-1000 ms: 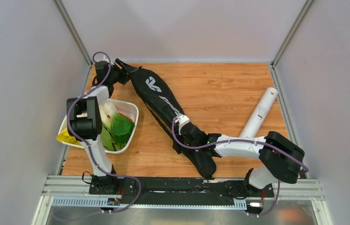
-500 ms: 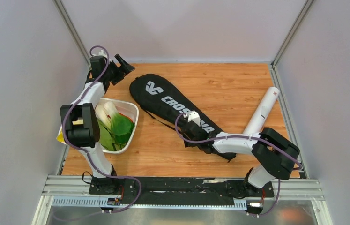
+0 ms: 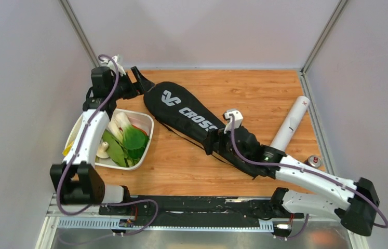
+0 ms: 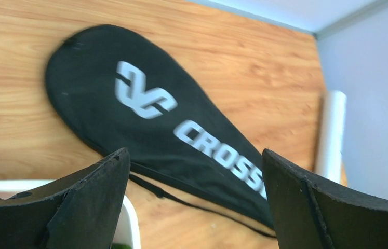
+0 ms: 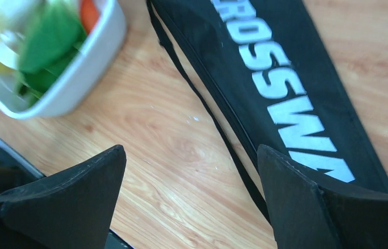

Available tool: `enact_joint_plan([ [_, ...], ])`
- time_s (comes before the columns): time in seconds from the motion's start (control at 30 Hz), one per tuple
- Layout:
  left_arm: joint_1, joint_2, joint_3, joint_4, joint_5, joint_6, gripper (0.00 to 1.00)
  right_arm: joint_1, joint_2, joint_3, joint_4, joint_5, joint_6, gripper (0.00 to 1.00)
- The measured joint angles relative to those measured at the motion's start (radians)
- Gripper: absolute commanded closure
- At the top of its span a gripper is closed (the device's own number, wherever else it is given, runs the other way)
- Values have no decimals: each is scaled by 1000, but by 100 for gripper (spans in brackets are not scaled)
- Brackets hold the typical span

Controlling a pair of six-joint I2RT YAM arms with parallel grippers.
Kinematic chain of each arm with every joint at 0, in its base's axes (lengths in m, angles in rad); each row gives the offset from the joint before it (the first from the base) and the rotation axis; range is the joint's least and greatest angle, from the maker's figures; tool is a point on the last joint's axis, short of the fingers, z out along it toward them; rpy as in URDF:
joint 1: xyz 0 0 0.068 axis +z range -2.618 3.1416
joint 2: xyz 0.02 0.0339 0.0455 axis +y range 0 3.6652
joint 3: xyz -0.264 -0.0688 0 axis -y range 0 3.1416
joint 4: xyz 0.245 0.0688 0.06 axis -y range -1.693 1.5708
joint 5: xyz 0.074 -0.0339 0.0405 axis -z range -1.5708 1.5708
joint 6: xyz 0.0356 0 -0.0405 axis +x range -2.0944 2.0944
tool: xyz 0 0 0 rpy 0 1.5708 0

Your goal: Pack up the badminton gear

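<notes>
Both tools have just let go. The left tool and right tool now gape wide and empty over the long black fabric "CROSSWAY" racket bag, which has settled flat, diagonally, on the wooden desk. The long white tube lies beside it, seemingly not yet packed.

A black racket bag with white CROSSWAY lettering lies flat and diagonal on the wooden table, wide end far-left. A long white tube lies slanted to its right.
</notes>
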Motion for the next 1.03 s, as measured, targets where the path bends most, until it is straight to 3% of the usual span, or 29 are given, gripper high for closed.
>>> enact_joint_plan([
  [0.3, -161, -514, -349, 56, 164, 11, 0, 2, -331, 28, -103, 129, 10, 0],
  [0.57, -175, -872, -588, 69, 172, -3, 0, 2, -454, 29, -168, 151, 17, 0],
  [0.7, -175, -948, -615, 61, 171, -19, 0, 2, -474, 29, -182, 156, 18, 0],
  [1.03, -175, -972, -645, 56, 145, -56, 0, 2, -505, 29, -208, 163, 18, 0],
])
